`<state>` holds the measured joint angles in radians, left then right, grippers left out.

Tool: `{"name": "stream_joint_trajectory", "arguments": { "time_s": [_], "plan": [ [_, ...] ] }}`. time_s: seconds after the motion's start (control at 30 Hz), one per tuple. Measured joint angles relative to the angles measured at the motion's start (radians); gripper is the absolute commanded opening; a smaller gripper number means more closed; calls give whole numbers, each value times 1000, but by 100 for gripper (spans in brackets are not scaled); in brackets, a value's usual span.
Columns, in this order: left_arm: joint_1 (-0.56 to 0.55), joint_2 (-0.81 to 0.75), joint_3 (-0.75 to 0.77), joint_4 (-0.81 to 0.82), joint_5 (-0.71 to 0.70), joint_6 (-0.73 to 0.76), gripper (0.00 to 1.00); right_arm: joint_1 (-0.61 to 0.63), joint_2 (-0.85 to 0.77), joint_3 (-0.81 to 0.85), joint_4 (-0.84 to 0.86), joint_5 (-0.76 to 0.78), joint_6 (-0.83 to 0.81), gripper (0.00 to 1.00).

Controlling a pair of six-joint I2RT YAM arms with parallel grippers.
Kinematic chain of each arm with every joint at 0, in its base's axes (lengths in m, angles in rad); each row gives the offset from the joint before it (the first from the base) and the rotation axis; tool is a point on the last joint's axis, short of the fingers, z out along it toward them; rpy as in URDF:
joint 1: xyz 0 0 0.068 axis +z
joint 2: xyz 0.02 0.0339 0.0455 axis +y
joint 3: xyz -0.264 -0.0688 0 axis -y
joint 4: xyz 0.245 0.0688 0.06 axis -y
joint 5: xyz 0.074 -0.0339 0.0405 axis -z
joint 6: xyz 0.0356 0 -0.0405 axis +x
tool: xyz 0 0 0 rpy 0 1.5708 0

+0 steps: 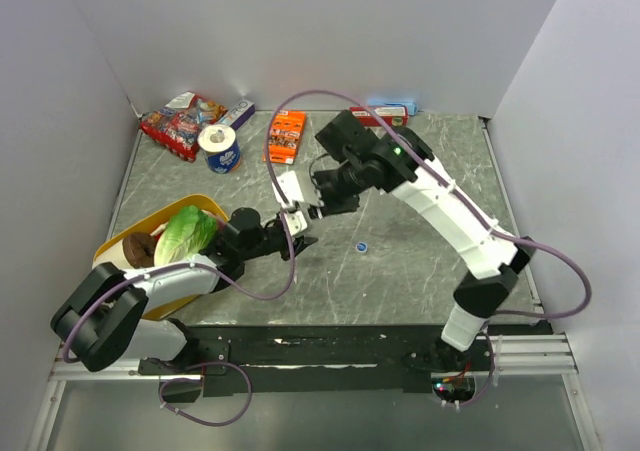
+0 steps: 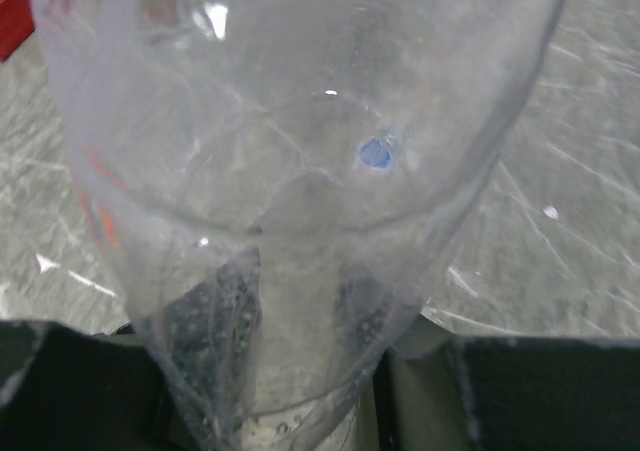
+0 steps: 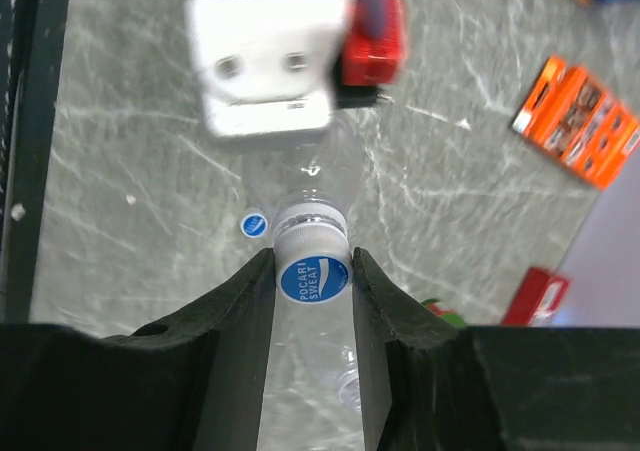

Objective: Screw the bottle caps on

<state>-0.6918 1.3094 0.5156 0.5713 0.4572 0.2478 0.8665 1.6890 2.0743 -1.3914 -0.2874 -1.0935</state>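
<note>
Grey tabletop [image 3: 450,171] backs clear bottle [image 3: 311,221] wearing blue cap [image 3: 313,279].

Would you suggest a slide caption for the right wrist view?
Right gripper pinching the blue cap on the clear bottle held by the left gripper; spare cap alongside.

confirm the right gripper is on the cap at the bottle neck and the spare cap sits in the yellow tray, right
The spare cap lies on the table instead; the top view shows it. The right gripper is indeed on the cap at the bottle neck.
</note>
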Motion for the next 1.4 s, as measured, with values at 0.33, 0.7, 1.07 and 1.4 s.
{"name": "stream_joint_trajectory", "arguments": {
  "time_s": [0.33, 0.7, 1.07, 1.4],
  "plan": [
    [-32, 84, -6, 146, -248, -235, 1, -39, 163, 199, 23, 87, 271, 11],
    [-57, 101, -6, 188, -349, -317, 1, -120, 207, 232, 84, -34, 436, 9],
    [-59, 114, -6, 156, -413, -315, 1, -157, 244, 225, 109, -74, 575, 11],
    [-62, 132, -6, 175, -421, -321, 1, -158, 246, 224, 113, -53, 611, 20]
  ]
}}
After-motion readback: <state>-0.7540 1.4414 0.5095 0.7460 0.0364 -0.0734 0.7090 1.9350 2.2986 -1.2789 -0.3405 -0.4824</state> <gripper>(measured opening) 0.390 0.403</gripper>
